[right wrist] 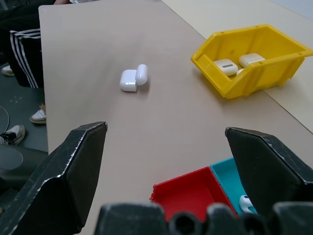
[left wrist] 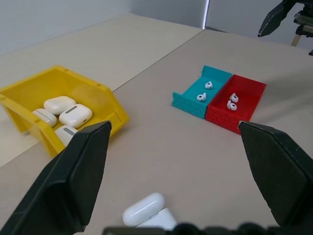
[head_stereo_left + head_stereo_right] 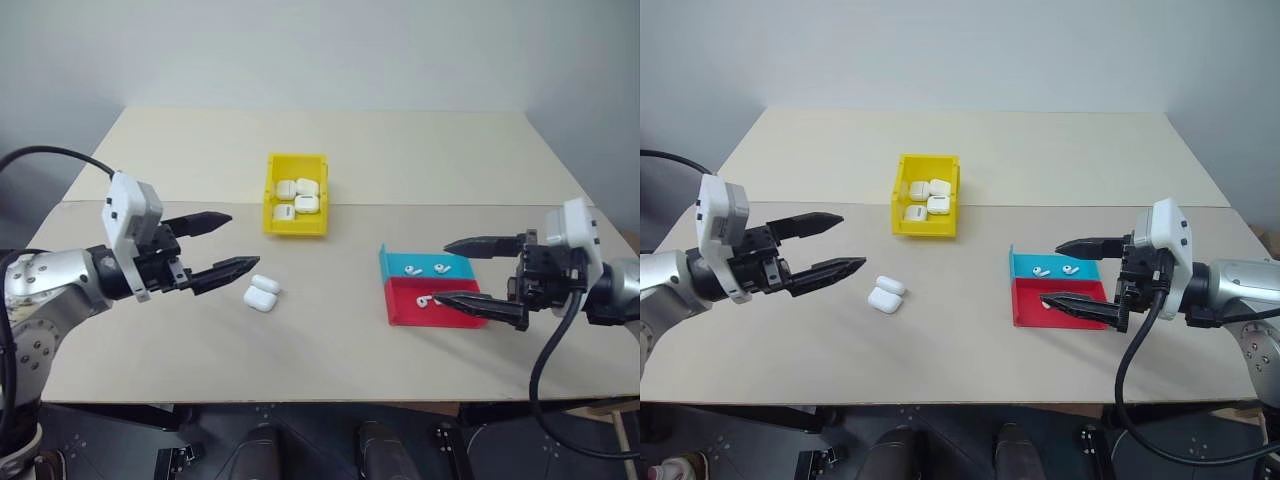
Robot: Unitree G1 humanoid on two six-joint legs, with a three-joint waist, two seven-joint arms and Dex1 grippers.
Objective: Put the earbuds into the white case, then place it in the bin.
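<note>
1. Surface [image 3: 330, 340]: a beige surface carries all the items. The landmark for every position below is the bin.
2. Left gripper [image 3: 222, 243]: hovers off the bin's near-left corner, above the surface. Jaws apart, nothing between them.
3. Right gripper [image 3: 486, 274]: hovers well to the right of the bin, over the near-right part of the tray. Jaws apart, nothing between them.
4. Bin [image 3: 272, 197]: yellow, upright walls, at mid-surface. It already holds several closed white cases.
5. Tray [image 3: 400, 310]: flat, half teal and half red, to the near right of the bin.
6. Case [image 3: 261, 293]: lies on the surface just in front of the bin, lid open, empty as far as can be seen. It sits just beside the left gripper's tips, apart from them.
7. Earbuds [image 3: 428, 270]: two in the teal half of the tray, two in the red half [image 2: 232, 101]; none is held.
8. Step in hand (judgement): the first step, not yet begun.
9. Next move (judgement): lower the left gripper onto the case. The target is small and glossy; precise alignment is required.
</note>
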